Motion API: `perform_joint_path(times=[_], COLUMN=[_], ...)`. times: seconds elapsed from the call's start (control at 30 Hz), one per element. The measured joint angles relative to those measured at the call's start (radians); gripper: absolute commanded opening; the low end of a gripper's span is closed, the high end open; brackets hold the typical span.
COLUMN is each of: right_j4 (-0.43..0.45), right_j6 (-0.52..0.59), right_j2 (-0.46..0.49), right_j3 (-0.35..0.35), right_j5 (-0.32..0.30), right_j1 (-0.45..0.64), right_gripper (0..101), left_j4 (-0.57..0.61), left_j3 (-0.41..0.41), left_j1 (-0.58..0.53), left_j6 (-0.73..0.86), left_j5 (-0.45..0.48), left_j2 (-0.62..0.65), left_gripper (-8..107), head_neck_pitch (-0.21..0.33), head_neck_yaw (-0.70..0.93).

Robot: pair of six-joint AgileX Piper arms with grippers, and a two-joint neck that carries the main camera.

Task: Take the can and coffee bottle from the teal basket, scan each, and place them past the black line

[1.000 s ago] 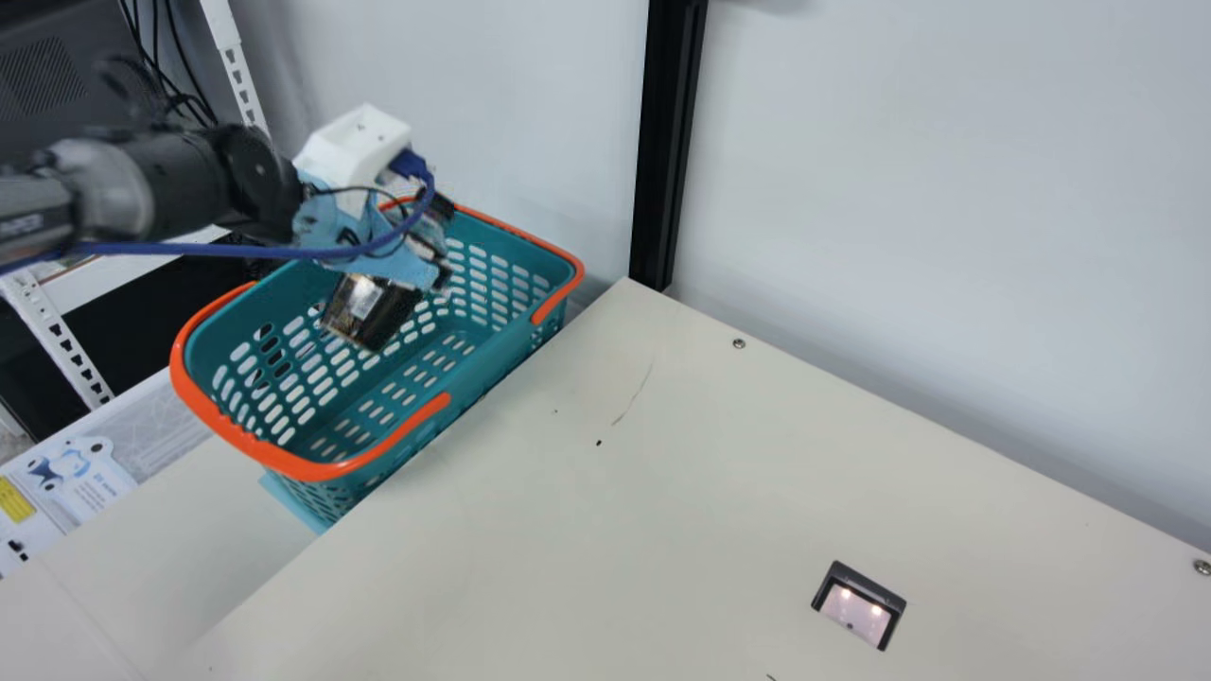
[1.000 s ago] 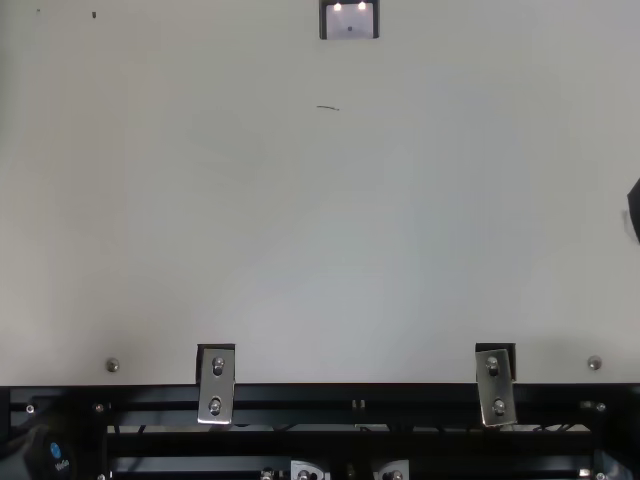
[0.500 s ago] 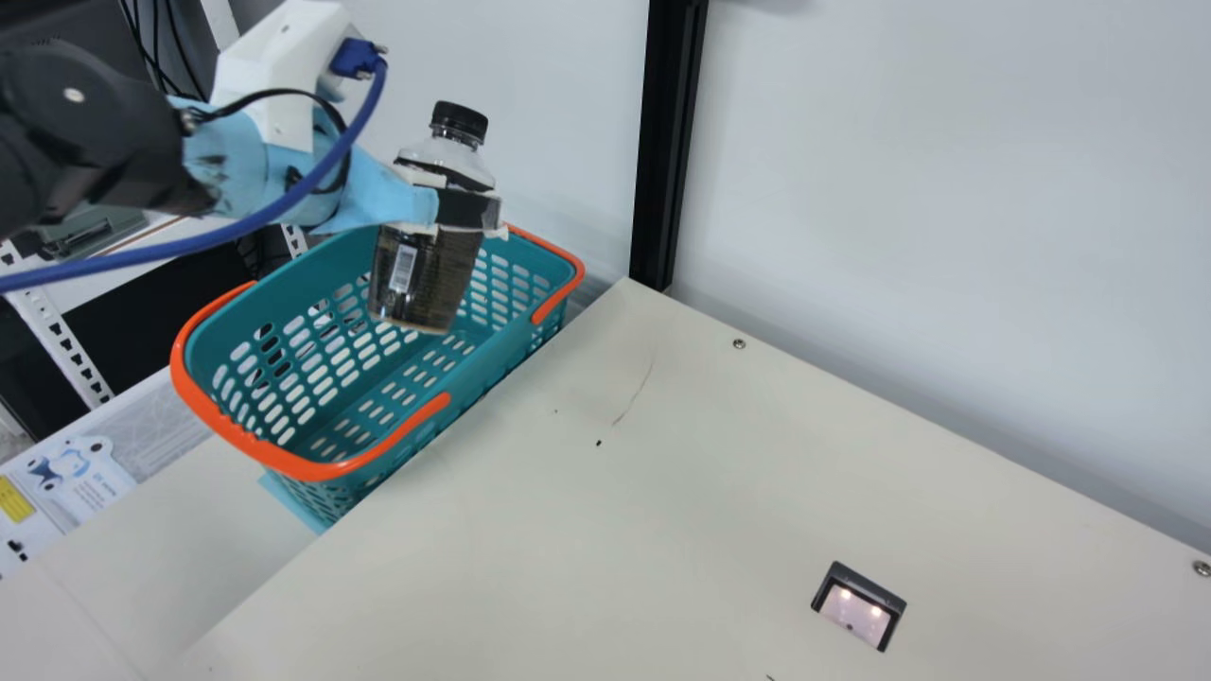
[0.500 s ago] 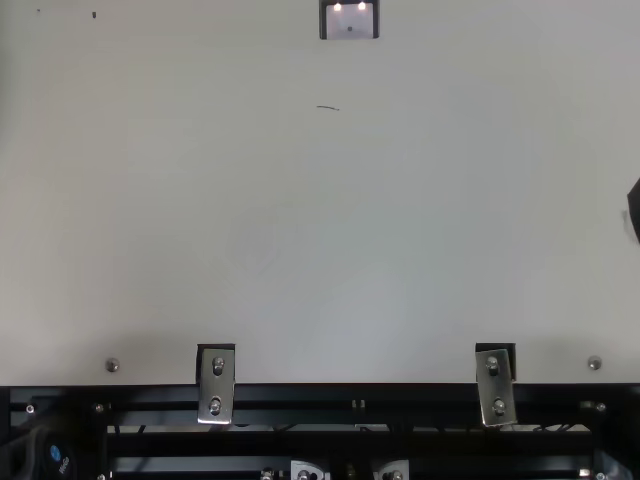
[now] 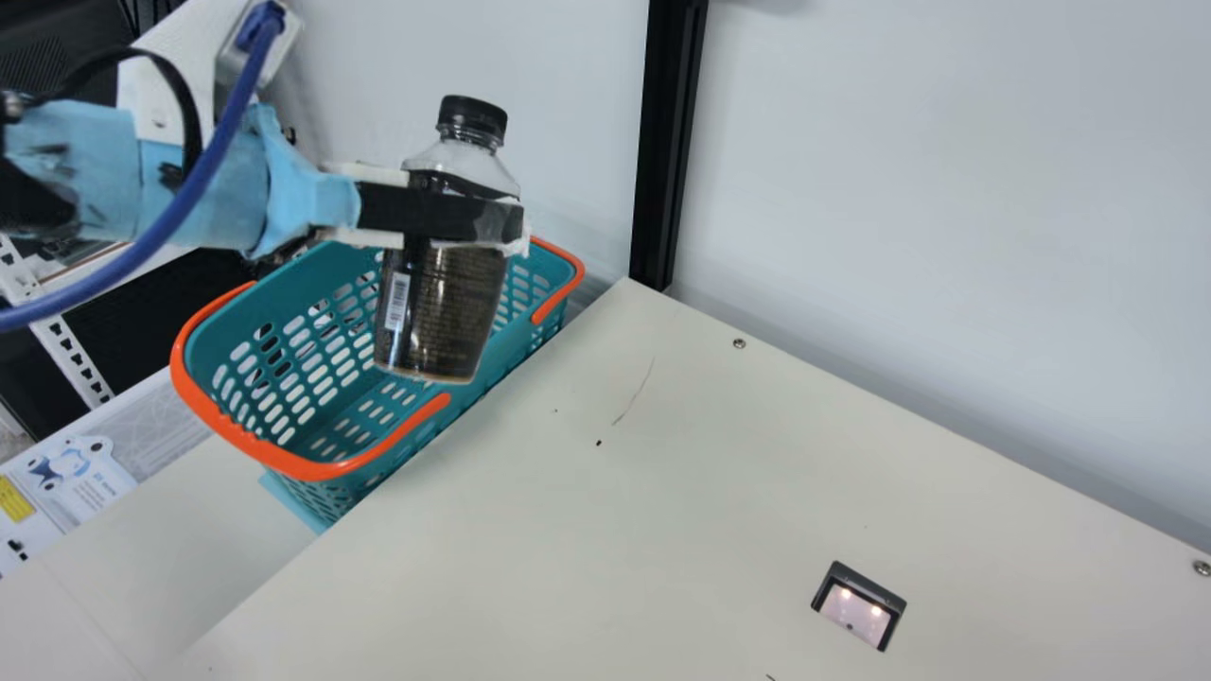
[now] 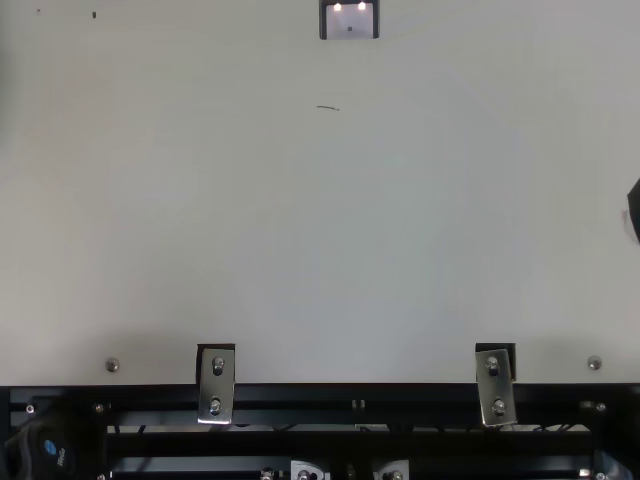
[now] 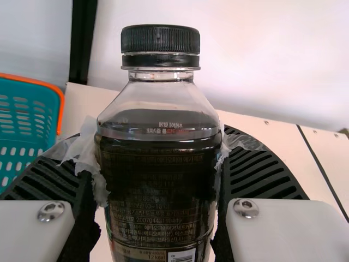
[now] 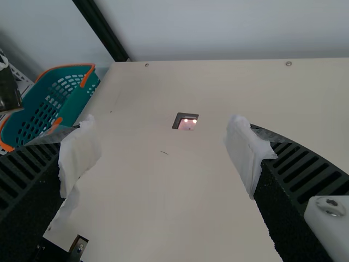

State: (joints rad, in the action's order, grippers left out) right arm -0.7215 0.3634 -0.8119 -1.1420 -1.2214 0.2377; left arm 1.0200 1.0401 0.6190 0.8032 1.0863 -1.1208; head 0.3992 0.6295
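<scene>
Main view has the coffee bottle point(image 5: 445, 312) up out of the teal basket point(image 5: 516, 352), where moments ago it lay tilted among the walls; it hangs now nearly upright over the basket's bench-side rim, gripped between the fingers of the left gripper point(image 5: 464, 218). That ends the fetching of this item, I judge, and scanning comes next (the barcode label may need turning downward first). The right gripper point(image 8: 163, 153) has its fingers spread, nothing between them. Counted: one bottle, one basket, one lit scanner point(image 5: 858, 605) set in the bench point(image 5: 662, 520), one black line point(image 7: 320, 169), two grippers.
</scene>
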Motion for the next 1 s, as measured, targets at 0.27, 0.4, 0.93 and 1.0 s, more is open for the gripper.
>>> perform_joint_path(times=[0.27, 0.4, 0.93, 1.0], right_j4=[0.0, 0.0, 0.0, 0.0], right_j6=[0.0, 0.0, 0.0, 0.0], right_j2=[0.0, 0.0, 0.0, 0.0], right_j3=[0.0, 0.0, 0.0, 0.0], right_j5=[0.0, 0.0, 0.0, 0.0], right_j1=[0.0, 0.0, 0.0, 0.0], right_gripper=[101, 101, 101, 101], left_j4=[-0.001, -0.001, 0.023, 0.035], left_j3=[-0.001, -0.001, -0.056, -0.067], left_j1=[0.0, 0.0, -0.087, -0.103], left_j6=[0.028, 0.028, -0.162, -0.19], left_j5=[0.012, 0.012, 0.096, 0.107], left_j2=[0.015, 0.015, 0.072, 0.082], left_gripper=[10, 10, 10, 10], head_neck_pitch=[0.005, 0.005, 0.0, 0.0], head_neck_yaw=[0.0, 0.005, -0.072, -0.123])
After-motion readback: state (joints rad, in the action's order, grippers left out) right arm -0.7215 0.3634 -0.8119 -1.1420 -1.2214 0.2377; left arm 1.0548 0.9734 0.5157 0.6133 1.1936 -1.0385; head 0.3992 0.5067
